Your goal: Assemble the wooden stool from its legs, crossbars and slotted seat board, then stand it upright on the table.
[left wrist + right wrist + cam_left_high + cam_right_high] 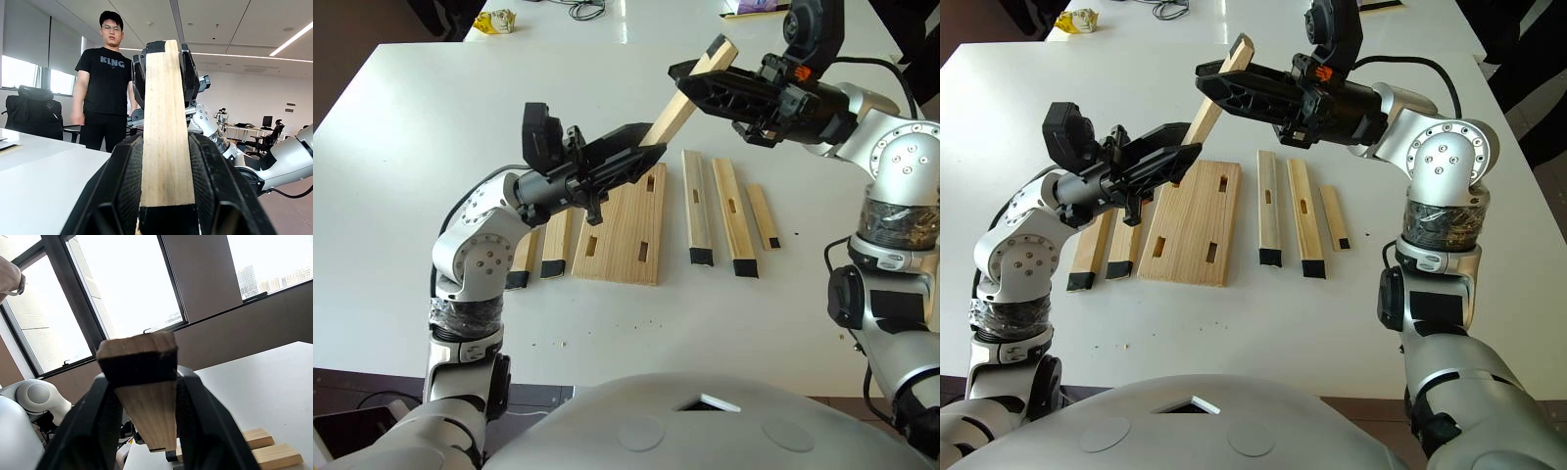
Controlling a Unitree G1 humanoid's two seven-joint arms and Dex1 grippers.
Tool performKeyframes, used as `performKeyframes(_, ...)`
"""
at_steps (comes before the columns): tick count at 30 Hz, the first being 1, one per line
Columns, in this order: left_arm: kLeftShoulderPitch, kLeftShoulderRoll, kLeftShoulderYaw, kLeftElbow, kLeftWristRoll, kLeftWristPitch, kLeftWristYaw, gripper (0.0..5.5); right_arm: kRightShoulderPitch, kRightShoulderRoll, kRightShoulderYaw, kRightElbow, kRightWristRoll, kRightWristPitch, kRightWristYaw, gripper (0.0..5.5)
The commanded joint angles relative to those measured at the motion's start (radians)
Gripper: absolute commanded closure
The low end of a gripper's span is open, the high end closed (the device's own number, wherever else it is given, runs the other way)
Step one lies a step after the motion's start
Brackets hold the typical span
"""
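Left eye view: one wooden crossbar (671, 116) aloft, long axis slanting; left end effector (644, 147) pinches its lower end, right end effector (697, 80) its upper end; seat board (625, 235) below the left end effector.

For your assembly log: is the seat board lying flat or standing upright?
Flat: the seat board lies on the table, slots up.

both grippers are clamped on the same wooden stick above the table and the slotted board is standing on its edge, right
No, the slotted board lies flat on the table, as the left eye view shows. The rest is right: the left gripper and the right gripper are both shut on the same wooden stick, held above the table.
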Motion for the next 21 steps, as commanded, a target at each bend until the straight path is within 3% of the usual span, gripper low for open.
performKeyframes(1, -0.003, 0.023, 0.008, 0.038, 0.036, 0.038, 0.056, 3.84, 0.034, -0.008, 0.006, -0.055, 0.010, -0.040, 0.041, 4.09)
performKeyframes(8, 0.006, 0.020, 0.021, 0.038, 0.040, 0.058, 0.082, 2.82, 0.065, -0.035, 0.025, -0.056, -0.066, -0.143, 0.070, 4.16)
performKeyframes(15, 0.084, 0.100, -0.005, 0.026, 0.124, 0.045, 0.033, 2.82, 0.059, -0.066, 0.054, 0.032, -0.215, -0.312, 0.115, 4.18)
performKeyframes(21, 0.160, 0.113, -0.041, 0.037, 0.201, 0.005, 0.013, 2.82, 0.027, -0.157, 0.146, 0.226, -0.431, -0.538, 0.284, 4.19)
